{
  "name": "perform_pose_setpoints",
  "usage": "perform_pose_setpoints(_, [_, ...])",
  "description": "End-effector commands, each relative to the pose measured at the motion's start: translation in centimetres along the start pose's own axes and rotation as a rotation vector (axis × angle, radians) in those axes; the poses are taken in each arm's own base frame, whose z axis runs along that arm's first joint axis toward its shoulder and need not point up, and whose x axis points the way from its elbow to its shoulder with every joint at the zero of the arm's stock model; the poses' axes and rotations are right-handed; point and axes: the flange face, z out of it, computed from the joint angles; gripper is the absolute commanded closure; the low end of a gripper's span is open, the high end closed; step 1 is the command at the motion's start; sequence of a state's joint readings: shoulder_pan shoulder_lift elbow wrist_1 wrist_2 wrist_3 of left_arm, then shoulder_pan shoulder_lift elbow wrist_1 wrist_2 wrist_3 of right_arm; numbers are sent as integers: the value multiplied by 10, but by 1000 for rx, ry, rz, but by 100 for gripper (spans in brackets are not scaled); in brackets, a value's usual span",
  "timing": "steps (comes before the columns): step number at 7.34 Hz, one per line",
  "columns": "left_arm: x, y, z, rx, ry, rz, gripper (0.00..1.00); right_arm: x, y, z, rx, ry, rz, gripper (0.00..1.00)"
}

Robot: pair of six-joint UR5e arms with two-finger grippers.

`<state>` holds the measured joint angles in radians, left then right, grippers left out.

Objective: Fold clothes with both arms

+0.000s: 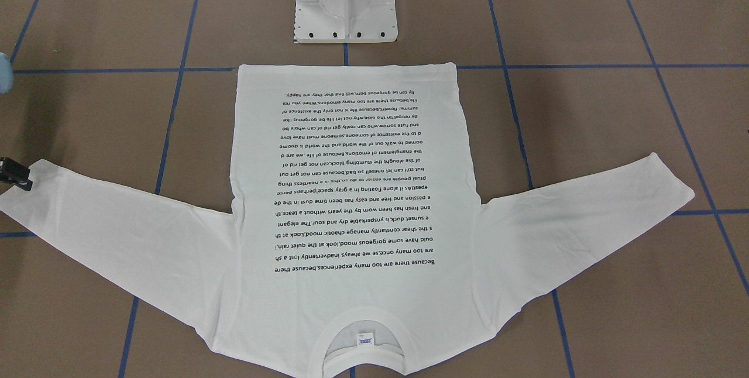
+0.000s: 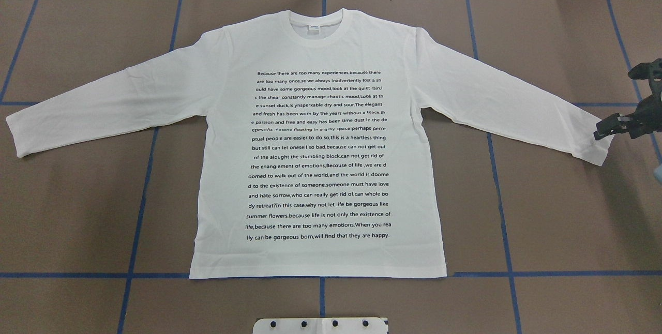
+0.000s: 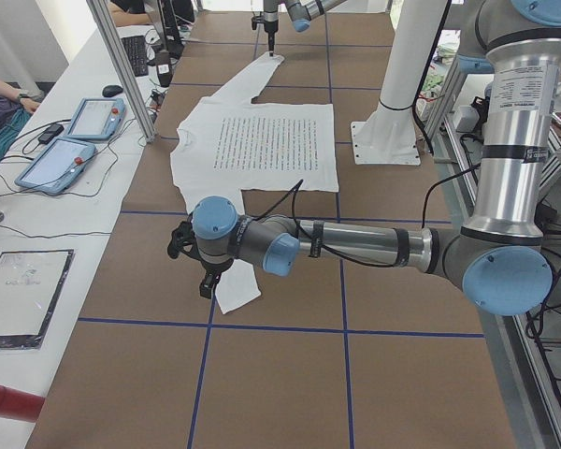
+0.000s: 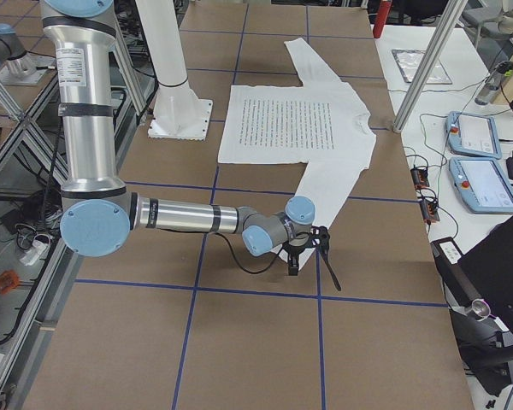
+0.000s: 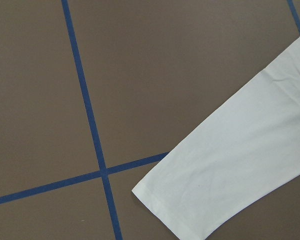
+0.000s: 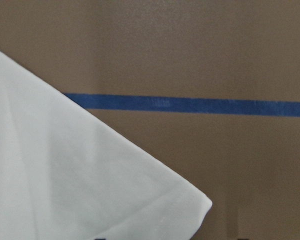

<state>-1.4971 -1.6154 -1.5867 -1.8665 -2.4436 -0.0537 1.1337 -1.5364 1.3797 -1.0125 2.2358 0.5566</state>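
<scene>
Right gripper (image 2: 628, 117) is at the outer end of the T-shirt (image 2: 320, 142)'s right cuff (image 2: 595, 150). The jaws look spread with nothing pinched, and the right wrist view shows the cuff corner lying flat and free. Left gripper (image 3: 198, 271) hangs above the shirt's left cuff (image 5: 160, 195). It shows only in the side view, with its jaws wide open, and no fingers show in the left wrist view.

The shirt lies flat on the table (image 2: 77, 39), print up, with sleeves spread to both sides. The hem is toward the pedestal base (image 1: 345, 9) and the collar (image 2: 320, 26) is on the shirt's far end.

Progress, as a judgement: nothing is folded yet. With both arms at the cuffs, the current step looks like the sleeve grasp. Sleeves in and the body folds are all left to do.
</scene>
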Motion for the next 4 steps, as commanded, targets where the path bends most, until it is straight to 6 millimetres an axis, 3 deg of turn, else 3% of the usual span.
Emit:
perform_pose_setpoints(1, [0,-1,0,2,-1,2,0,-3,-8,3,-5,-3,3,23])
perform_pose_setpoints(4, [2,-4,-2,6,-1,5,0,-4,-7,4,-20,-23,5,48])
